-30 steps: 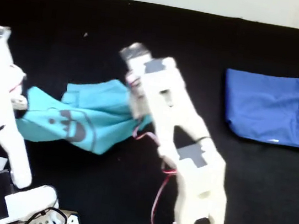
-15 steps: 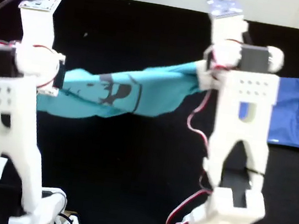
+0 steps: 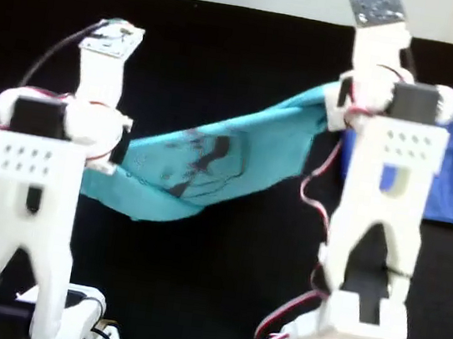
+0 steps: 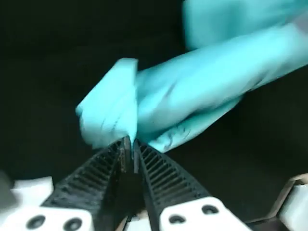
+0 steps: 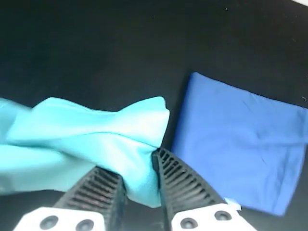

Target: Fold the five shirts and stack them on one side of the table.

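1. I had the left gripper clenched on one end of the teal shirt, its ribbed jaws pressed together over a bunch of cloth.
2. The right gripper pinched the other end, with cloth caught between its jaws.
3. The teal shirt hung stretched between the two grippers over the black table, sagging in the middle with its dark print facing the high camera.
4. A folded blue shirt lay flat on the table's right side, just beside the right gripper and partly behind the right arm in the high view.
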You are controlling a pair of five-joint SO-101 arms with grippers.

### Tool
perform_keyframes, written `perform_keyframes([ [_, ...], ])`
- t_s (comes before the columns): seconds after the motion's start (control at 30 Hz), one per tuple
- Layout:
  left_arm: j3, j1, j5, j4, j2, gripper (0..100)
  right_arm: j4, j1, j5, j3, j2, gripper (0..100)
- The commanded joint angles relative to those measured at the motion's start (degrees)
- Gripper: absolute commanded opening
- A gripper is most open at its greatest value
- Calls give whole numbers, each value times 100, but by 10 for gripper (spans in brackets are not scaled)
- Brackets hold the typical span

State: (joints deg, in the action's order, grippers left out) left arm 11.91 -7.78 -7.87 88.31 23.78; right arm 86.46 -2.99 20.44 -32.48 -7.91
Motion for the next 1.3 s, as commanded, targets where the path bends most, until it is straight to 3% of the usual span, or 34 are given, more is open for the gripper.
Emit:
perform_keyframes([
  [0.0, 286, -532, 35, -1081, -637, 14, -1138, -119, 26, 22, -576, 5],
  [0.13, 295, -1147, 35, -1846, -1481, 16, -1508, -286, 18, -75, -1024, 21],
  [0.3, 295, -1358, 35, -2022, -2158, 127, -1341, -400, -413, -75, -1156, 190],
  [0.43, 286, -1455, 35, -1996, -2149, 132, -866, -382, -888, -207, -1112, 267],
  [0.73, -470, -1490, 18, -105, -1156, 133, 585, -804, -870, -549, -892, 267],
  [0.87, -154, -1209, 9, 457, -857, 133, 1077, -1033, -870, -541, -840, 267],
  [0.97, 505, -927, 0, 413, -769, 133, 1235, -1147, -870, -549, -822, 267],
  [1.27, 2360, -752, 9, -1389, -725, 133, 1464, -1525, -914, -40, -277, 267],
])
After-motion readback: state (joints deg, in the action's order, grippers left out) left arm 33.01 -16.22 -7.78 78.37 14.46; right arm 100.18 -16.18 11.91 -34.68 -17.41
